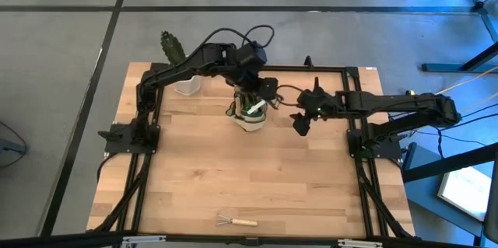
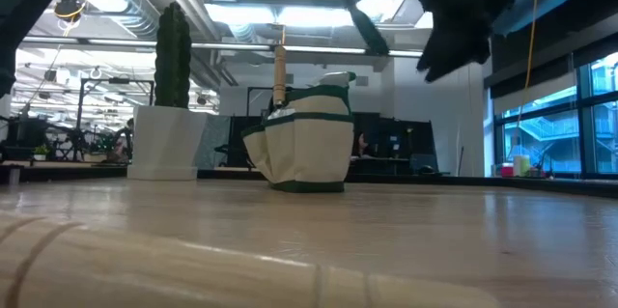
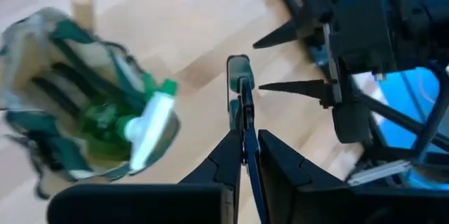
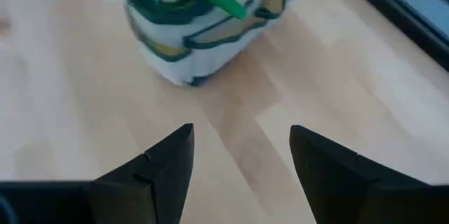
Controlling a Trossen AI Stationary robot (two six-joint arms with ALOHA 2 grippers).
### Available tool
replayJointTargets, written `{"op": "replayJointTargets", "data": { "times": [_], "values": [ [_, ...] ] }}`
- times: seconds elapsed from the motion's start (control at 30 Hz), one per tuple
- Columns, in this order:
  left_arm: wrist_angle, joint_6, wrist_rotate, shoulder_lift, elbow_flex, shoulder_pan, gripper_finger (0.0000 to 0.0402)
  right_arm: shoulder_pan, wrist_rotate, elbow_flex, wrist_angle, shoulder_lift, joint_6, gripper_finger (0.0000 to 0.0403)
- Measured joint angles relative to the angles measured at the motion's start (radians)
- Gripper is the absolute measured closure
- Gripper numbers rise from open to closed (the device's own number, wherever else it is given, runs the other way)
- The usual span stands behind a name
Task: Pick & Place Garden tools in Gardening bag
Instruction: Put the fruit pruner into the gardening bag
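High view: your left gripper (image 1: 261,89), just above the gardening bag (image 1: 250,114), is clamped on dark snips (image 3: 240,104), poised to drop them in. Your right gripper (image 1: 300,122) is moving, spread and empty beside the bag; one wire rake (image 1: 235,219) lies well apart from it.

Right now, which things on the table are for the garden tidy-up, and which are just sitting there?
For the job:
- gardening bag, tools already poking out
- green-handled tool, pinched in the left end effector beside the bag
- wire rake, alone near the table's front edge
- right end effector, open, moving near the bag

Just sitting there:
- cactus in its white pot
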Motion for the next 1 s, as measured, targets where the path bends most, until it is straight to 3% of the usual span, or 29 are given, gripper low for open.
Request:
{"op": "replayJointTargets", "data": {
  "times": [0.27, 0.43, 0.63, 0.83, 1.0],
  "values": [
    [-0.012, 0.008, -0.023, -0.025, 0.005, 0.006, 0.0377, 0.008, -0.112, 0.185, -0.134, -0.169, -0.108, 0.0195],
    [-0.015, 0.01, -0.04, -0.037, 0.005, 0.008, 0.0377, 0.063, -0.22, 0.209, -0.048, -0.365, -0.079, 0.0229],
    [-0.042, -0.05, -0.036, -0.036, 0.005, 0.018, 0.0377, 0.167, -0.234, 0.202, 0.021, -0.508, -0.011, 0.0249],
    [-0.092, -0.134, -0.02, -0.036, 0.005, 0.01, 0.0377, 0.271, -0.231, 0.018, 0.384, -0.59, 0.069, 0.0258],
    [-0.136, -0.163, 0.032, -0.036, 0.004, -0.014, 0.0377, 0.311, -0.223, -0.297, 0.957, -0.611, 0.256, 0.0261]
  ]
}}
